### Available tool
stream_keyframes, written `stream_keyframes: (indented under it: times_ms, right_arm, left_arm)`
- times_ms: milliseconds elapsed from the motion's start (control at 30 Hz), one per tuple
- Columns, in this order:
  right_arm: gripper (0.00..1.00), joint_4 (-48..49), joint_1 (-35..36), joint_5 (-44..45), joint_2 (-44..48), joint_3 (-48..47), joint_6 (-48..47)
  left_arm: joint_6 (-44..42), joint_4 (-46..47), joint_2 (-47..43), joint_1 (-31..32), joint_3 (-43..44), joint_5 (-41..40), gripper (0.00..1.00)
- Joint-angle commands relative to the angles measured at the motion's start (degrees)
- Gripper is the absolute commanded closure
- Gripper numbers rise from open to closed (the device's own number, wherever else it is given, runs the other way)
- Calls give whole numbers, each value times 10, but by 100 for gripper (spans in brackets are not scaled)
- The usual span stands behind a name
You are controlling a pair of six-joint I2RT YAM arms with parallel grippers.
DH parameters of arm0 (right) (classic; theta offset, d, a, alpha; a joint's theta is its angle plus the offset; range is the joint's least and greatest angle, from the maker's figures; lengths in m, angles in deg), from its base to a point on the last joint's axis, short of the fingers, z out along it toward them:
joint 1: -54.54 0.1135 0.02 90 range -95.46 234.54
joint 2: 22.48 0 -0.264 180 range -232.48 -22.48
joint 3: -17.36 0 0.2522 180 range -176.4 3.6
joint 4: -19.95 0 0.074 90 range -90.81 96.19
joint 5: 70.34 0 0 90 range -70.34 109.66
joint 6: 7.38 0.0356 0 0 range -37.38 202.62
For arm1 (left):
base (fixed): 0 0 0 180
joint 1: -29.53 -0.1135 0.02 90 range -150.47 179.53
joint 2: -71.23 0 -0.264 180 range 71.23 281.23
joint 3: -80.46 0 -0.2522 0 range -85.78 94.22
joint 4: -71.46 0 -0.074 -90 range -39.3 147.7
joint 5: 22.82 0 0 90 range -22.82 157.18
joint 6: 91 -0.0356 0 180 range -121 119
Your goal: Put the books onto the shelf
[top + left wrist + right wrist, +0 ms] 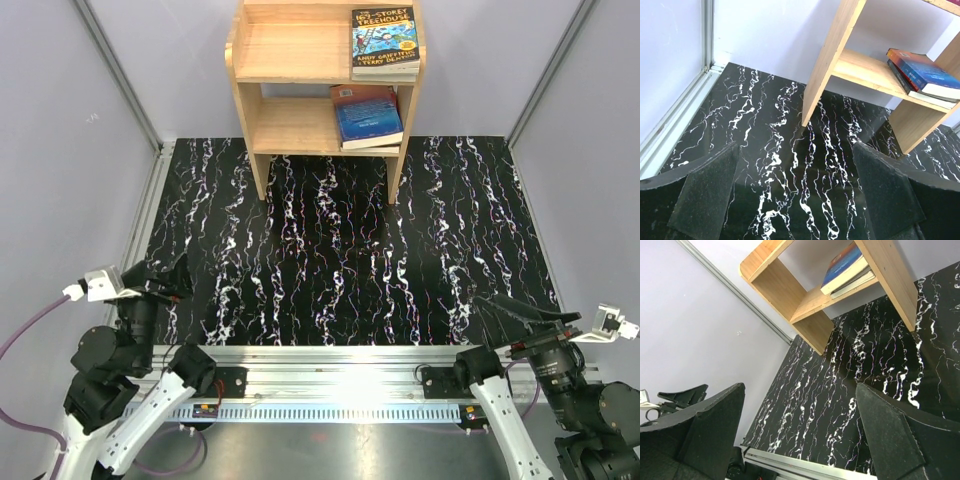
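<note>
**Both pincers apart, books lying on the shelf well ahead**

Top view: your left pincer (163,280) sits at the near left corner of the marbled mat (340,250), jaws apart and holding nothing. The mat's left edge and the grey side wall (60,150) are just beside it. Your right pincer (520,310) mirrors it at the near right corner, also spread and unloaded, close to the mat's right edge. The shelf (242,100) stands well ahead of both, against the back wall and roughly midway between them. A wide run of mat separates its legs from each pincer. One stack of books (384,40) lies flat at the right end of the top tier, and a second stack (367,115) lies below it on the lower tier, jutting slightly past the front edge.

Left wrist view: the two pads (710,192) stand wide apart over the mat (780,150). The shelf's nearest upright (832,60) rises ahead and to the right. The lower-tier stack (925,72) lies further right, overhanging the board's edge. A metal rail (680,115) borders the mat on the pincer's left.

Right wrist view: the pads (715,425) are spread over the mat (865,355). The shelf (785,285) is ahead, and its lower-tier stack (847,267) pokes out past the side panel.
</note>
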Motion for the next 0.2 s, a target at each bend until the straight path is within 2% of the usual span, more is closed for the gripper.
stream_keyframes:
  times_ms: [0, 167]
  right_arm:
    - [0, 9, 3, 17, -5, 0, -27]
    - [0, 6, 3, 6, -8, 4, -38]
  left_arm:
    - [-18, 38, 8, 0, 1, -18, 1]
    - [-31, 59, 39, -1, -3, -40, 1]
